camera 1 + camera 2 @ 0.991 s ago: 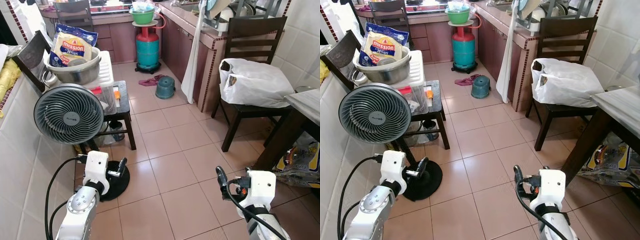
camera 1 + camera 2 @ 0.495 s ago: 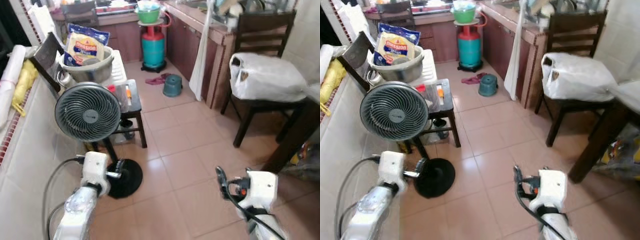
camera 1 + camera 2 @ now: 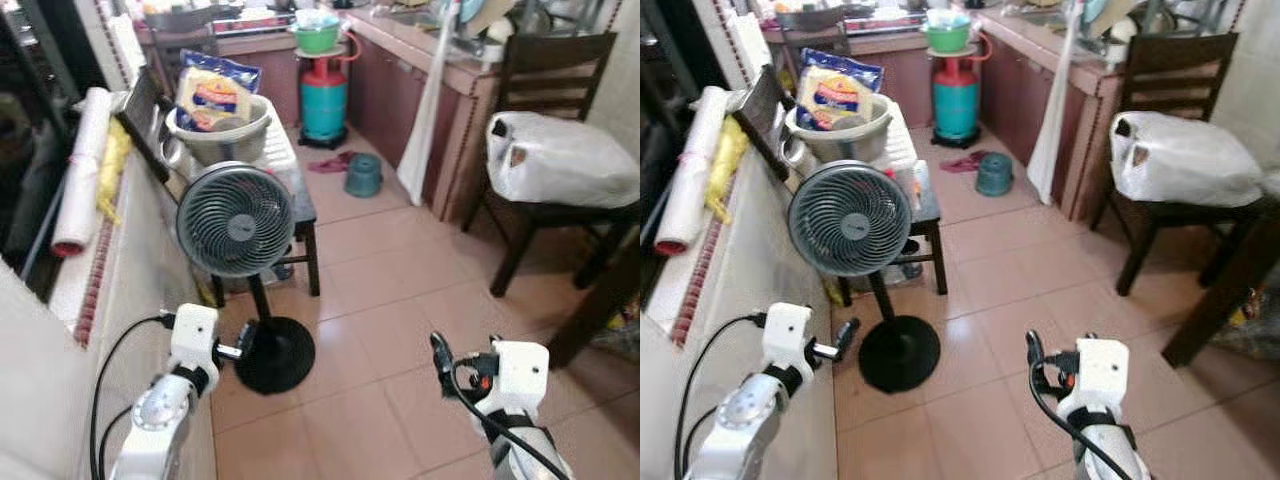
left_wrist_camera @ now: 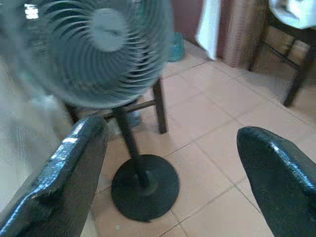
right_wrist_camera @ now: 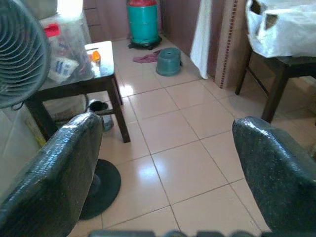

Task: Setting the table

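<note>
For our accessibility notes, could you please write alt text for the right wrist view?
The right hand, its two black fingers spread open and empty, points over a tiled kitchen floor. Beyond stand a dark stool beside a fan, a teal gas cylinder, and a chair bearing a white plastic bag.

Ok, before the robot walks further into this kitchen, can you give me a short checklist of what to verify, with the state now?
1. Left end effector carries nothing, fingers apart: ok.
2. Right end effector carries nothing, fingers apart: ok.
3. Fan close ahead on the robot's left, its base near the left arm: not ok.
4. Bare tiled floor ahead: ok.
5. Chair with white bag on the right, apart from the arm: ok.
6. Dishes to set: cannot tell.
</note>
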Controlling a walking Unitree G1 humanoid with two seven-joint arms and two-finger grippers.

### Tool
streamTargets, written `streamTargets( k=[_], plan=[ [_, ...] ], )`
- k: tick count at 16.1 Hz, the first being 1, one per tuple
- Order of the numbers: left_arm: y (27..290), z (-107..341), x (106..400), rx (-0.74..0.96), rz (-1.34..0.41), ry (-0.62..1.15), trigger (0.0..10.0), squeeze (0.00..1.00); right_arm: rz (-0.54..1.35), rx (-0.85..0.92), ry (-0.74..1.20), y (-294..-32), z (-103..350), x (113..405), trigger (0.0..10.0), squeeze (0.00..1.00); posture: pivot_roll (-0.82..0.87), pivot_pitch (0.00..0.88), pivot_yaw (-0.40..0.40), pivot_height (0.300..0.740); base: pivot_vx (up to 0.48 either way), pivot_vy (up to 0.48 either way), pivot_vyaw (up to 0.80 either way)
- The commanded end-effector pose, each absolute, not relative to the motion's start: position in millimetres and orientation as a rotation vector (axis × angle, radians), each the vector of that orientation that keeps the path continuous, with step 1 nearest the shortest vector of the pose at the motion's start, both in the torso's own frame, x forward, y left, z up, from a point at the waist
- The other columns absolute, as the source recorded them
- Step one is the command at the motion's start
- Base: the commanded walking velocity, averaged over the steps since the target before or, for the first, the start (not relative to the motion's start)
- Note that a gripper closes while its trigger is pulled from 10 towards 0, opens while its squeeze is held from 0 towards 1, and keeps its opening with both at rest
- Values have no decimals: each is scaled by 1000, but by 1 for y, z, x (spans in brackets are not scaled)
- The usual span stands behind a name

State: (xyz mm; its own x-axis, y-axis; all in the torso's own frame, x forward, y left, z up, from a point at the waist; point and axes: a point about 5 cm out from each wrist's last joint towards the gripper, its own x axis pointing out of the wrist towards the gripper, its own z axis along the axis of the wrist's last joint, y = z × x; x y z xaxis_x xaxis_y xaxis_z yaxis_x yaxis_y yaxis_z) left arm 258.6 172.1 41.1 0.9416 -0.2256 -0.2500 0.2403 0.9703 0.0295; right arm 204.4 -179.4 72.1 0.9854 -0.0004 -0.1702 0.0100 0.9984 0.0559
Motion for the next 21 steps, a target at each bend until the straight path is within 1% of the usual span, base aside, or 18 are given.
streamTargets(
  k=[1, 9, 13, 21],
  plan=[
    [165, 48, 264, 59, -264, 220, 10000, 0, -38, 49, 185, -186, 70, 203, 10000, 0, -111, 0, 55, 740, 0, 0, -800],
    [161, 48, 261, 38, -295, 222, 10000, 0, -17, 25, 185, -183, 72, 201, 10000, 0, -111, 0, 55, 740, 0, 0, -800],
    [154, 51, 268, 15, -303, 208, 10000, 0, -4, 11, 172, -182, 75, 203, 10000, 0, -116, 0, 40, 740, 0, 0, -800],
    [150, 48, 268, -4, -292, 211, 10000, 0, -2, -9, 174, -189, 81, 203, 10000, 0, -120, 0, 7, 740, 0, 0, -800]
  ],
)
